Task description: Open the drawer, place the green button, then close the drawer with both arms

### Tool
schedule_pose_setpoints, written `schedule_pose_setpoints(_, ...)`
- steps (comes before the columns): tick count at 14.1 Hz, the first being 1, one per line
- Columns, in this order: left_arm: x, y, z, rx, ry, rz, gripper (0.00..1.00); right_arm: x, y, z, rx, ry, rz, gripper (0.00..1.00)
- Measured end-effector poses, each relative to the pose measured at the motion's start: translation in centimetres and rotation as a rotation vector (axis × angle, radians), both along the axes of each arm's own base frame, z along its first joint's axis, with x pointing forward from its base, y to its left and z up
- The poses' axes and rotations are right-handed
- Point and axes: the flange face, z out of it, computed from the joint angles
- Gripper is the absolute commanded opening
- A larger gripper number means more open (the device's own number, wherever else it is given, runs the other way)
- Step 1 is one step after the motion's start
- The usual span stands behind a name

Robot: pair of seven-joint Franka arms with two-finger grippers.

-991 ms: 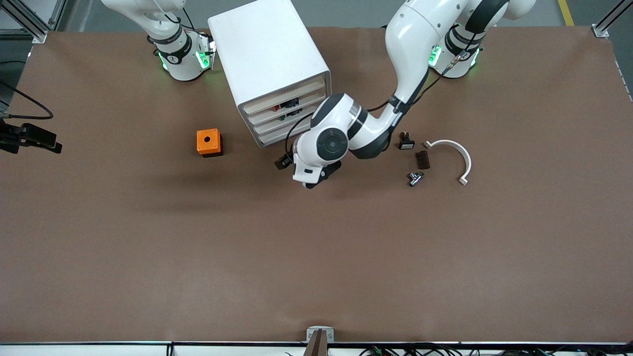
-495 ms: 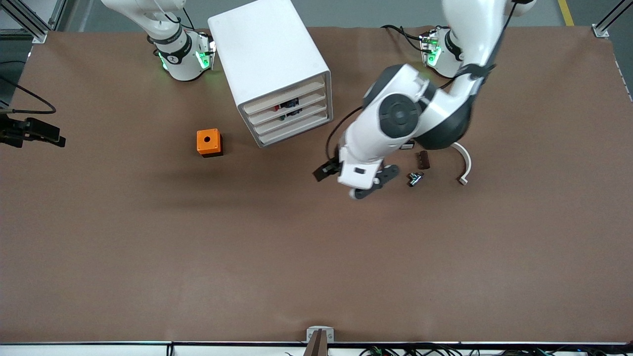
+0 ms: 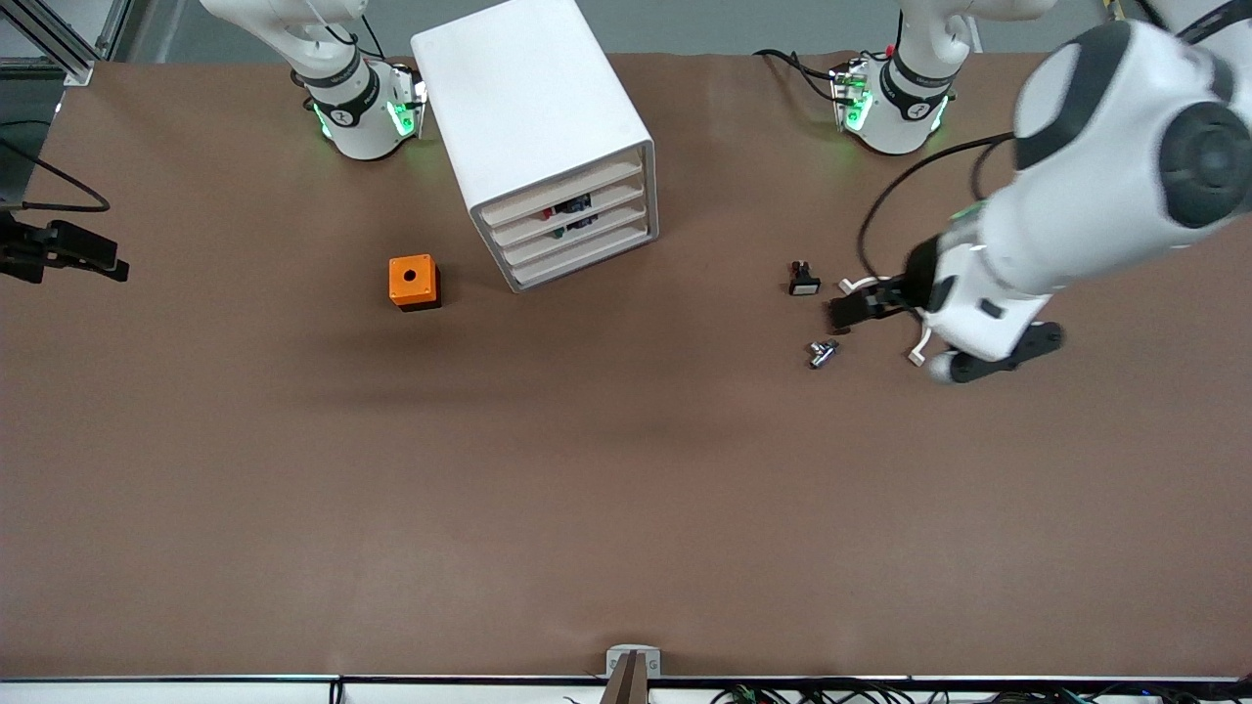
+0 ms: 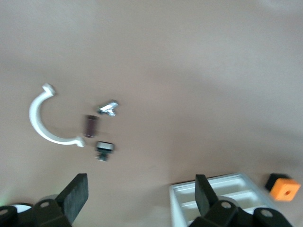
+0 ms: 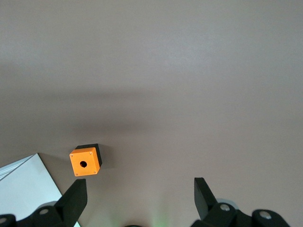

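Observation:
The white cabinet (image 3: 533, 117) stands between the arm bases, and all four of its drawers are pushed in. The drawer (image 3: 606, 233) is third from the top. Small dark shapes (image 3: 572, 210) show through the drawer fronts. I cannot make out the green-capped button in any view. My left gripper (image 3: 998, 354) is open and empty, high over the small parts at the left arm's end of the table. In the left wrist view it (image 4: 139, 196) looks down on them. My right gripper (image 5: 137, 198) is open and empty, high over the right arm's end of the table. It is at the left edge of the front view.
A black-and-white switch (image 3: 804, 280), a metal piece (image 3: 822, 352) and a white curved clamp (image 4: 45, 120) lie together, with a brown piece (image 4: 90, 125) among them. The orange box (image 3: 414, 282) sits beside the cabinet toward the right arm's end.
My left arm has swung away from the cabinet's drawer fronts toward its own end of the table and risen. Its gripper is now over the small parts. The drawers stay shut.

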Motion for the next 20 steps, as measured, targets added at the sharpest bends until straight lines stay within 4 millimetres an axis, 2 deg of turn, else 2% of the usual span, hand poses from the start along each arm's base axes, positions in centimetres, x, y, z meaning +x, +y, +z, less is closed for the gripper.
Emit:
schedule_pose_setpoints(3, 0.3, 8.6, 1.0, 0.011, -0.018, -0.07, 0.99, -1.1, 0.0, 0.4, 0.002, -0.025, 0.0, 1.0)
schedule_pose_setpoints(4, 0.1, 10.5, 1.1, 0.018, -0.024, -0.083, 0.99, -1.5, 0.0, 0.4, 0.002, -0.033, 0.0, 1.0)
schedule_pose_setpoints(6, -0.4, 12.8, 1.1, 0.021, -0.03, -0.111, 0.99, -2.1, 0.1, 0.3, 0.003, -0.053, 0.006, 1.0)
schedule_pose_setpoints(9, -1.7, 14.3, 1.2, 0.038, -0.029, -0.142, 0.99, -2.1, 0.6, 0.6, 0.003, -0.086, 0.046, 1.0)
schedule_pose_setpoints(16, -5.2, 15.2, -0.2, 0.092, -0.174, -0.157, 0.99, -3.0, 0.8, -0.2, 0.005, -0.115, 0.058, 1.0)
schedule_pose_setpoints(20, -5.2, 15.8, 1.8, 0.097, -0.277, -0.163, 0.99, -3.7, 0.8, -0.1, 0.006, -0.122, 0.06, 1.0)
